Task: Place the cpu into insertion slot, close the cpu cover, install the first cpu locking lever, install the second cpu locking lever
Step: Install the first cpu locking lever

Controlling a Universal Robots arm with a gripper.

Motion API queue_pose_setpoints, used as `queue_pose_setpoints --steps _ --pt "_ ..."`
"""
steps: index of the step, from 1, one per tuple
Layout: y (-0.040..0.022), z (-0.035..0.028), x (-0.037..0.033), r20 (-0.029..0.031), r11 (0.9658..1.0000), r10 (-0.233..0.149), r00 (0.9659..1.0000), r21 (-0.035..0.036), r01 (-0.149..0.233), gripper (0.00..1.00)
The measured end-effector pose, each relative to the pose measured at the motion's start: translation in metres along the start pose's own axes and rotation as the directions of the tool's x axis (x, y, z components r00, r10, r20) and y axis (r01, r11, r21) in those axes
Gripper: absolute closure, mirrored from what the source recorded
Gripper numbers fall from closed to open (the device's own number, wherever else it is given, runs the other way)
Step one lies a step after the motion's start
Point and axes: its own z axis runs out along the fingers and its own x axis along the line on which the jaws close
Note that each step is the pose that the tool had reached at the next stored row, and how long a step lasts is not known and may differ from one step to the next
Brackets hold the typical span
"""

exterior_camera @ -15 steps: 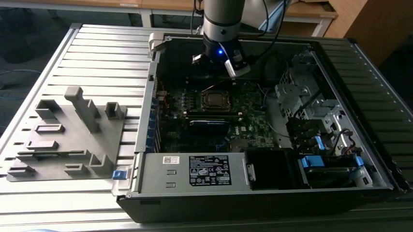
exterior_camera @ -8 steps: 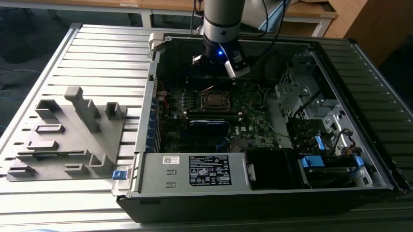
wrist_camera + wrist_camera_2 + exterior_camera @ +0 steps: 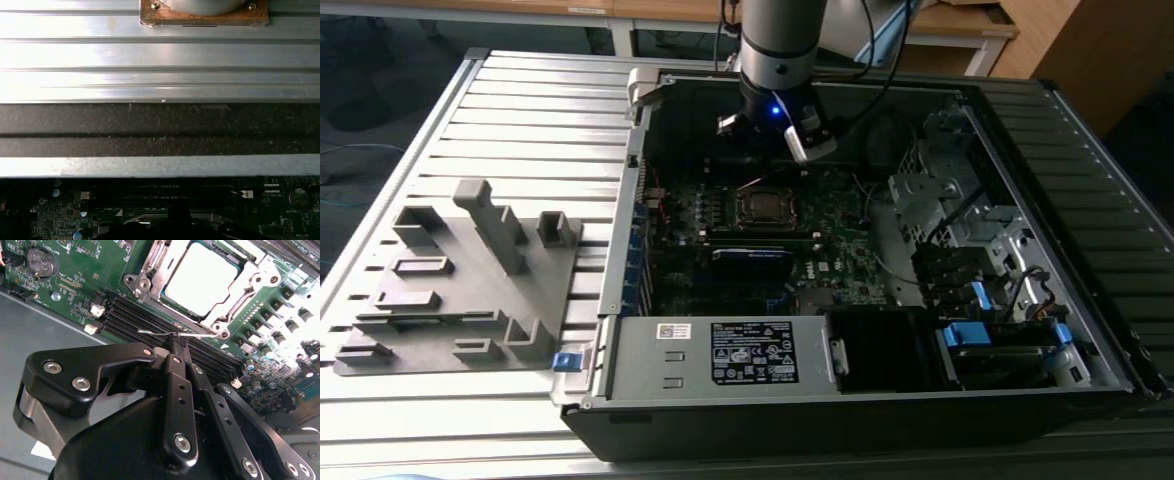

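The cpu (image 3: 200, 277) sits in its socket on the green motherboard (image 3: 75, 285), its pale metal top glaring through the square opening of the cpu cover (image 3: 240, 295), which lies down flat around it. Just beside the socket, a thin wire locking lever (image 3: 150, 332) runs along the black memory slots (image 3: 130, 315). The black end effector (image 3: 178, 341) has its fingers together, tips at the wire and seemingly pinching it. In the exterior view the arm (image 3: 781, 50) reaches into the open computer case (image 3: 854, 400) on the ribbed metal surface (image 3: 520, 110).
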Motion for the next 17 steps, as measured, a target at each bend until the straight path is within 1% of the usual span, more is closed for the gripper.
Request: queue_pose_setpoints --steps 3,6,12,13,16,17 --pt "-0.0001 0.0007 0.0 0.0032 1.0 -0.001 1.0 -0.0001 0.001 0.89" --pt "-0.0004 0.0021 0.0001 0.0099 1.0 -0.002 0.9999 -0.0003 0.002 0.89" --pt "-0.0005 0.0025 0.0001 0.0107 1.0 -0.002 0.9999 -0.0002 0.002 0.89" --pt "-0.0006 0.0032 0.0001 0.0119 1.0 -0.002 0.9999 -0.0005 0.002 0.89" --pt "-0.0012 0.006 0.0003 0.02 1.0 -0.004 0.9998 -0.0005 0.004 0.89" --pt "-0.0013 0.0067 0.0003 0.0218 1.0 -0.004 0.9998 -0.0005 0.004 0.89"
